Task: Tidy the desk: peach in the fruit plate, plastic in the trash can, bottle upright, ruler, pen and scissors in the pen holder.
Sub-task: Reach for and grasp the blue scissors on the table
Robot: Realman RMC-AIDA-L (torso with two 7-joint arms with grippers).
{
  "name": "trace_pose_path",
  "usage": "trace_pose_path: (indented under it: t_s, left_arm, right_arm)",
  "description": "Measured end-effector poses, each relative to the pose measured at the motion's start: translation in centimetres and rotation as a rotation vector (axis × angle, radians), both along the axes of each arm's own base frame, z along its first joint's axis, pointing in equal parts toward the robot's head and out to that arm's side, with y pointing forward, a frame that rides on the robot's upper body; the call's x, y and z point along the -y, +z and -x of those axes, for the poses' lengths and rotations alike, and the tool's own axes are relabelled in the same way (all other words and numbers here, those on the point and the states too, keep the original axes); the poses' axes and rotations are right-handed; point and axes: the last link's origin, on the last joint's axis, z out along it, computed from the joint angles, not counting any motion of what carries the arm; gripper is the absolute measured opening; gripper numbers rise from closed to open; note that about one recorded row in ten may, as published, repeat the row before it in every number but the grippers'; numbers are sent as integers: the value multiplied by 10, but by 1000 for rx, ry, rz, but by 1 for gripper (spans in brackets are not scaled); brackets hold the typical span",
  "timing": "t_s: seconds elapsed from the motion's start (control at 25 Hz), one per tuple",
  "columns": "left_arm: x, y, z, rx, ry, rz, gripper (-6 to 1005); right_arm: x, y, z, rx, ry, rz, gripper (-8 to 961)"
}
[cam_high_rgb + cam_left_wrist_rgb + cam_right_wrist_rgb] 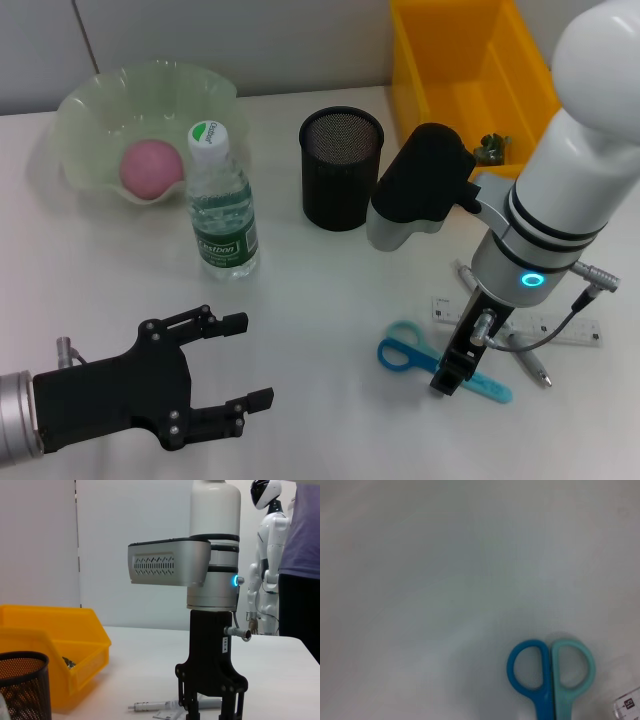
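Observation:
The blue and teal scissors [408, 352] lie flat on the white table, and their handles also show in the right wrist view [551, 670]. My right gripper [449, 381] points straight down over the scissors' blades, fingers apart, as the left wrist view [210, 714] shows. A clear ruler [525, 323] and a pen [530, 365] lie just behind it. The black mesh pen holder [341, 168] stands mid-table. A water bottle [222, 200] stands upright. A pink peach [151, 167] sits in the green fruit plate [90, 110]. My left gripper [238, 362] is open and empty at the near left.
A yellow bin [440, 60] stands at the back right with crumpled plastic [493, 147] inside. It shows beside the pen holder [22, 685] in the left wrist view [55, 630]. A white humanoid robot [267, 555] and a person [300, 555] stand beyond the table.

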Motion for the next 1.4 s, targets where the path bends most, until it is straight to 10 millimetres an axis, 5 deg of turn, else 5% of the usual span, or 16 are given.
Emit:
trace_pose_path:
  t_s: [0.76,1.4]
  left_arm:
    - [0,0,0,1,-1,0,797]
    - [0,0,0,1,0,2,797]
  right_arm:
    - [1,-3,0,10,5,15,405]
    - [2,-3,5,14,27,28,190]
